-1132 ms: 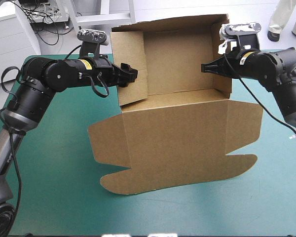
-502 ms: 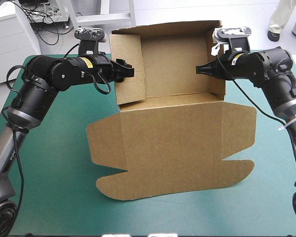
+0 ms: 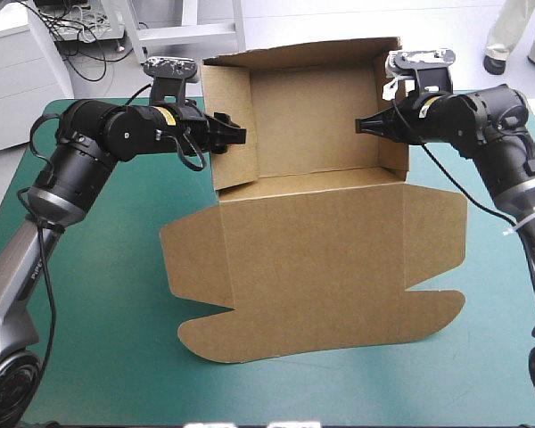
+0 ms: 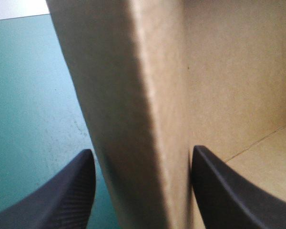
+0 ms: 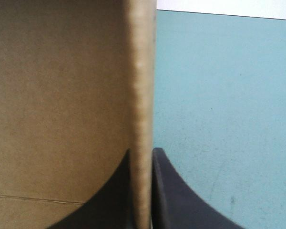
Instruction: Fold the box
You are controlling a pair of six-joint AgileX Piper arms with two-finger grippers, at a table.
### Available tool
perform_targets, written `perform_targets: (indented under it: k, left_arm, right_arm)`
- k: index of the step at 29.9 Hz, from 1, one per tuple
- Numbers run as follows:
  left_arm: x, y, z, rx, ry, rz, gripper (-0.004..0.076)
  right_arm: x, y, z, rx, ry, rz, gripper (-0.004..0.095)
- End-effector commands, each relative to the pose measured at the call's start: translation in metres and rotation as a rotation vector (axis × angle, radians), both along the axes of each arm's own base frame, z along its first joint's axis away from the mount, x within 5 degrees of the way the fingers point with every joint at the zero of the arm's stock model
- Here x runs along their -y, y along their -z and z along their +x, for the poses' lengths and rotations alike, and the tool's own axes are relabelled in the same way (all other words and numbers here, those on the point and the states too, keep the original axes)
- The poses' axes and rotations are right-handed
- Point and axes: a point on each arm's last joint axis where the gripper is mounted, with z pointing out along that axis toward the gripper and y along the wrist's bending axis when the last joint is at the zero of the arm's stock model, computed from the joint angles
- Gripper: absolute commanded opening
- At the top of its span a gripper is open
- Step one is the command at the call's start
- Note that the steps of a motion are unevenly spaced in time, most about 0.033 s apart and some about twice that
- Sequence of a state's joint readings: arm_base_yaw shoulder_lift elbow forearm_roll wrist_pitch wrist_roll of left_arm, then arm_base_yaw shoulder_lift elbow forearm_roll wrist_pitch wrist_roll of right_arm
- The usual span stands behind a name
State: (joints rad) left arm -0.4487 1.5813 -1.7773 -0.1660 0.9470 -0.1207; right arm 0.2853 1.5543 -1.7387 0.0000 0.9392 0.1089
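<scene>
The brown box is held up above the desk's far middle, walls raised at the far end, lid flat toward the near edge. The left hand straddles the left wall, fingers spread apart. The right hand is clenched on the right wall.

Box held above table, L claw at left wall, R claw right

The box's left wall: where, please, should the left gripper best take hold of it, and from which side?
Its upright edge, from the table's left. The left wall of the box stands as a thin vertical sheet, and the open left gripper straddles it, one finger each side; closing there should pinch it, as the right gripper does opposite.
</scene>
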Motion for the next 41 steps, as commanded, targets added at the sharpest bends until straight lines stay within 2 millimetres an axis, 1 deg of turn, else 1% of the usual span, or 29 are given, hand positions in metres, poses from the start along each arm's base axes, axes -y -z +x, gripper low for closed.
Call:
perform_targets:
  k: [1,3,4,6,9,10,13,16,19,22,26,28,35,41]
  left_arm:
    - [-0.002,-0.024,-0.009,0.089,-0.003,-0.074,0.0394]
    - [-0.001,-0.024,-0.008,0.090,-0.003,-0.073,0.0353]
    - [-0.001,-0.024,-0.008,0.093,-0.004,-0.074,0.0309]
    - [-0.001,-0.024,-0.008,0.097,-0.003,-0.075,0.0195]
    - [-0.001,-0.023,-0.007,0.105,0.012,-0.057,-0.0008]
    - [0.000,-0.021,-0.006,0.103,0.016,-0.049,-0.0029]
    - [0.003,-0.013,0.000,0.072,0.019,-0.039,-0.0030]
    - [0.007,-0.001,0.008,0.024,0.023,-0.015,-0.0030]
    - [0.012,0.015,0.017,-0.031,0.027,0.015,-0.0030]
    - [0.016,0.031,0.026,-0.085,0.030,0.039,-0.0032]
    - [0.022,0.054,0.036,-0.185,0.018,0.066,-0.0032]
    - [0.024,0.062,0.040,-0.217,0.016,0.076,-0.0032]
    - [0.023,0.077,0.048,-0.243,-0.009,0.141,-0.0032]
    - [0.027,0.102,0.055,-0.326,-0.005,0.230,-0.0032]
  right_arm:
    - [-0.001,-0.030,-0.010,0.140,-0.006,0.104,-0.0017]
    - [-0.001,-0.031,-0.010,0.144,-0.006,0.106,-0.0017]
    - [-0.001,-0.031,-0.010,0.145,-0.006,0.104,-0.0017]
    - [-0.001,-0.031,-0.010,0.145,-0.006,0.104,-0.0017]
    - [-0.001,-0.031,-0.010,0.145,-0.006,0.104,-0.0017]
    - [-0.001,-0.030,-0.010,0.140,-0.006,0.104,-0.0017]
    - [-0.001,-0.029,-0.011,0.121,-0.007,0.101,-0.0017]
    - [-0.002,-0.022,-0.010,0.078,-0.019,0.076,-0.0017]
    - [-0.003,-0.009,-0.005,-0.009,-0.027,0.042,-0.0017]
    - [-0.007,0.011,0.003,-0.123,-0.048,0.011,-0.0018]
    - [-0.017,0.035,0.016,-0.233,-0.079,0.035,-0.0018]
    - [-0.019,0.042,0.021,-0.258,-0.077,0.042,-0.0017]
    - [-0.023,0.067,0.033,-0.361,-0.075,0.025,-0.0018]
    - [-0.026,0.085,0.041,-0.428,-0.072,0.009,-0.0017]
